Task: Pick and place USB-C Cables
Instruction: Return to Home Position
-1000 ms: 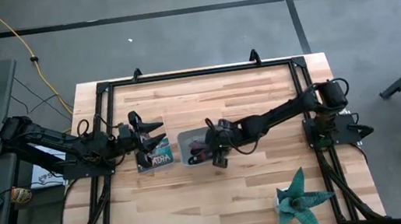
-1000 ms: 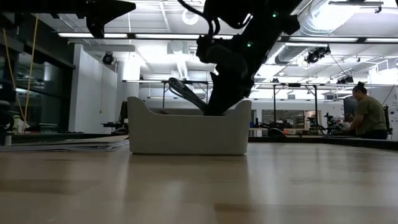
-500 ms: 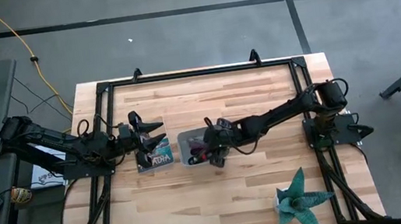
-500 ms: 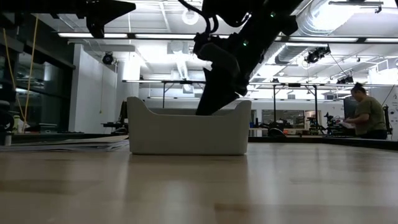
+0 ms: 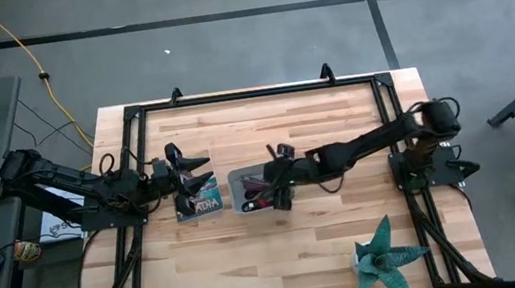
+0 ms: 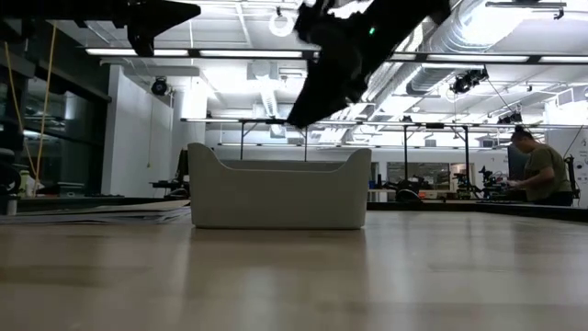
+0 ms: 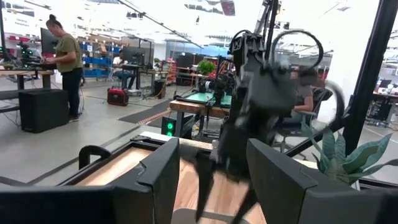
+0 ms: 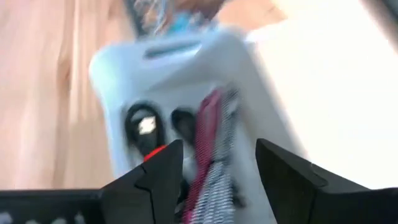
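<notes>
The grey tray (image 5: pixel 239 179) stands mid-table; the low view shows its side wall (image 6: pixel 280 195). Inside it lie bundled USB-C cables: a black-and-red one (image 8: pixel 148 132) and a purple one next to a grey striped one (image 8: pixel 211 140). My right gripper (image 8: pixel 219 160) hangs open above the tray (image 6: pixel 317 97), clear of its rim, with nothing between its fingers. My left gripper (image 5: pixel 203 170) waits open left of the tray, also empty (image 7: pixel 211 186).
A teal picture card with dark lettering (image 5: pixel 197 205) lies under my left gripper, beside the tray. A teal plant figure (image 5: pixel 384 255) stands at the near right corner. A black frame (image 5: pixel 251 94) rims the table. A person (image 6: pixel 537 170) stands far off in the room.
My right gripper has risen from inside the tray to well above its rim, tipping as it goes. The tray and the cables in it have stayed where they were.
</notes>
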